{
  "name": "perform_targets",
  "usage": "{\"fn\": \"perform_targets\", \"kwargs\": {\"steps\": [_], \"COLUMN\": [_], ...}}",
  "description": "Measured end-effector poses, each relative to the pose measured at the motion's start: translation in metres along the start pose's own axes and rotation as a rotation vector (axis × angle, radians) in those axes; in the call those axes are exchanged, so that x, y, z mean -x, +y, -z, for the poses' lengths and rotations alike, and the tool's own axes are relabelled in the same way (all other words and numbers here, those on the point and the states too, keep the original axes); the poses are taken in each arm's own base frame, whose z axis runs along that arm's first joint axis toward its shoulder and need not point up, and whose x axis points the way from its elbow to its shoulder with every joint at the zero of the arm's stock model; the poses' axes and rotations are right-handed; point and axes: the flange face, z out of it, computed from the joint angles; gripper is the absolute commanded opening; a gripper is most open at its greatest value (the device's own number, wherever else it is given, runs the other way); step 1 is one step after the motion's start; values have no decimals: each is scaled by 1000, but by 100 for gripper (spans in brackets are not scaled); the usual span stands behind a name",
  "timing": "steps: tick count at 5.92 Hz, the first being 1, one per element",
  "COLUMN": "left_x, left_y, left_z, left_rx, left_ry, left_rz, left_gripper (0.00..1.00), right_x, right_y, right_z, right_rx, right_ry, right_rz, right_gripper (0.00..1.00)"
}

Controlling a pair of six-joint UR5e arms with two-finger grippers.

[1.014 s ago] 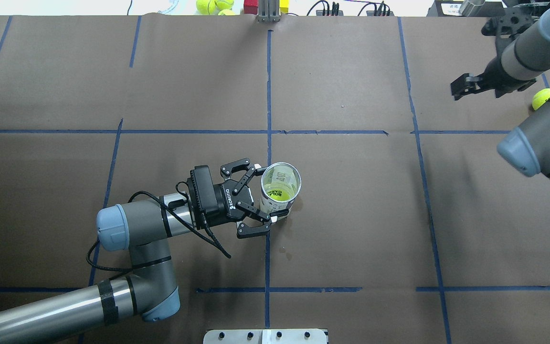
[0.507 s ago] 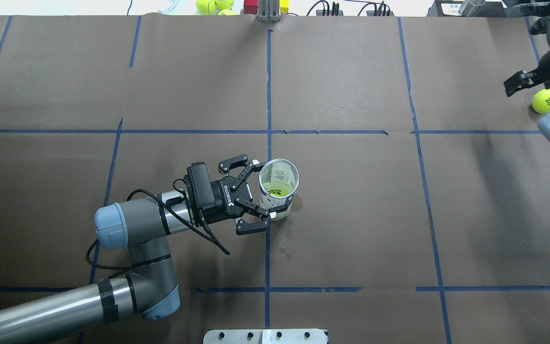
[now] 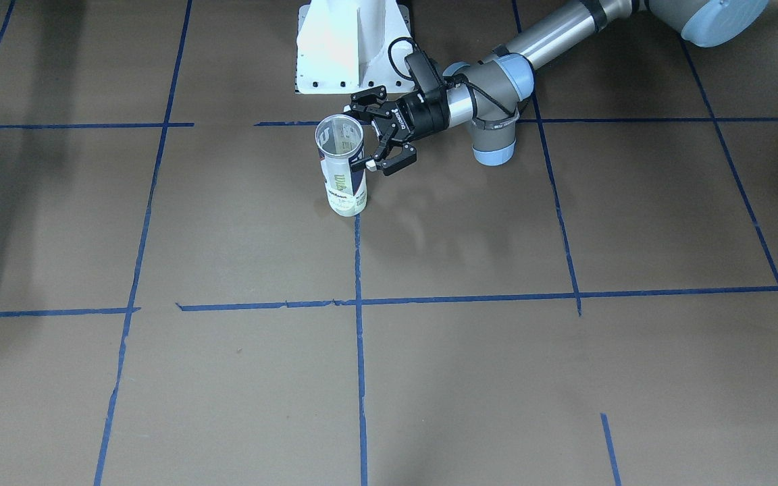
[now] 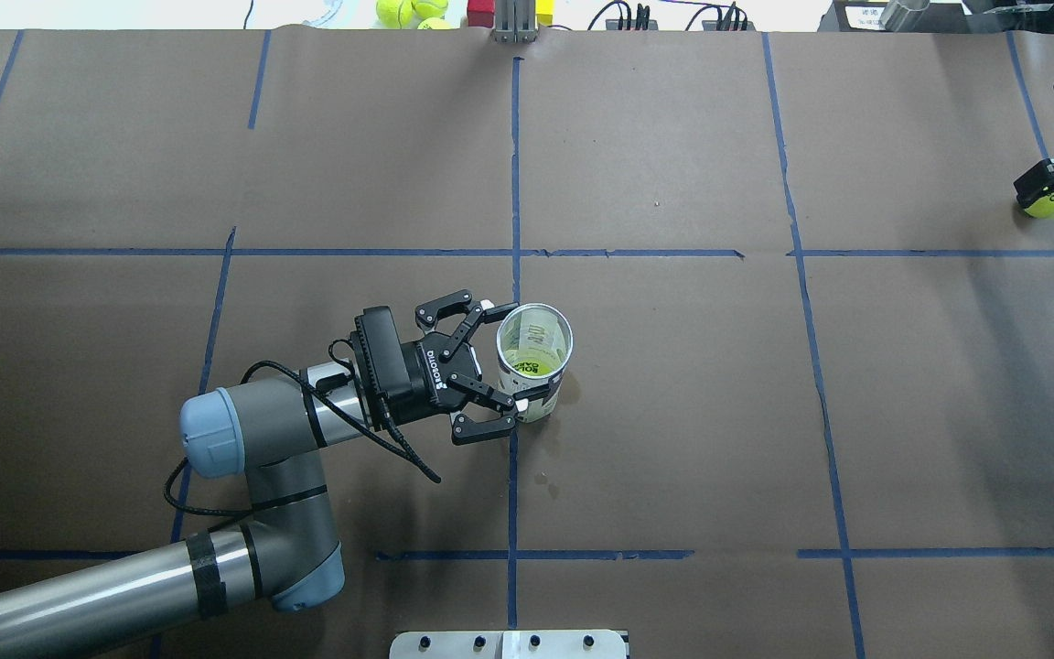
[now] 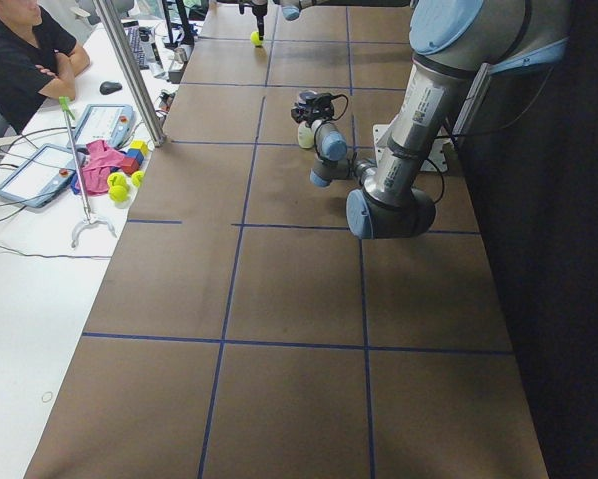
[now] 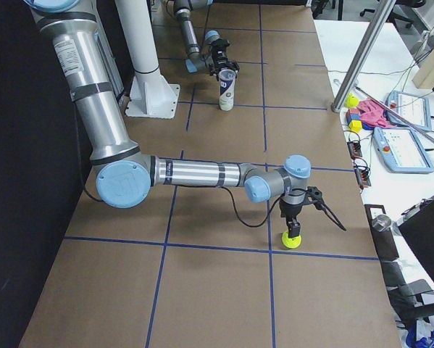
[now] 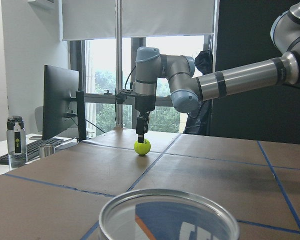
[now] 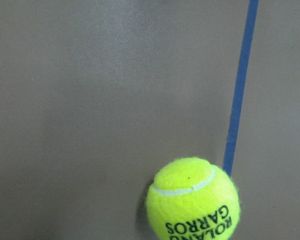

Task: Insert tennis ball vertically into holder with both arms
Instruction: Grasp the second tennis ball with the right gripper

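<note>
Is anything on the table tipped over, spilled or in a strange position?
Nothing stands out. The holder stands upright with the left pincer open around it, and a ball already lies at its bottom. The tennis ball rests on the table under the right pincer. No spill shows.

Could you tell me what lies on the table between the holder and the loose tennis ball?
Only bare brown paper with blue tape lines, per the overhead view, between holder and tennis ball.

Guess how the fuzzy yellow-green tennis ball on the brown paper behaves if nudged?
The fuzzy yellow-green tennis ball is round and sits loose on flat brown paper, so it would likely roll. Its felt probably grips well. The right hand is directly above it, so an off-centre touch may push it away.
</note>
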Motion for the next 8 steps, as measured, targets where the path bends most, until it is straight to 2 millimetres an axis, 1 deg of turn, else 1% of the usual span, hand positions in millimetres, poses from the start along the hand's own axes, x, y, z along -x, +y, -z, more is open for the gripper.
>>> {"fn": "perform_targets", "kwargs": {"steps": [2,5,7,8], "left_x": [3,3,3,3], "left_y": [-1,-2,-1,-1], "left_z": [0,0,1,1], "left_rx": [-2,-2,-1,-1], "left_ry": [-4,-5,-5,-5], "left_rz": [-3,-3,-3,-4], "left_gripper": [99,99,99,99], "right_x": [-14,-15,-14,-10], "right_y": [0,-11,-11,-10], "right_z": [-22,-28,-32,-36], "right_rx": [-17,-37,-32,-27], "right_ry": [12,46,58,58], "right_rz": [13,23,26,31], "right_gripper": [99,99,98,82]}}
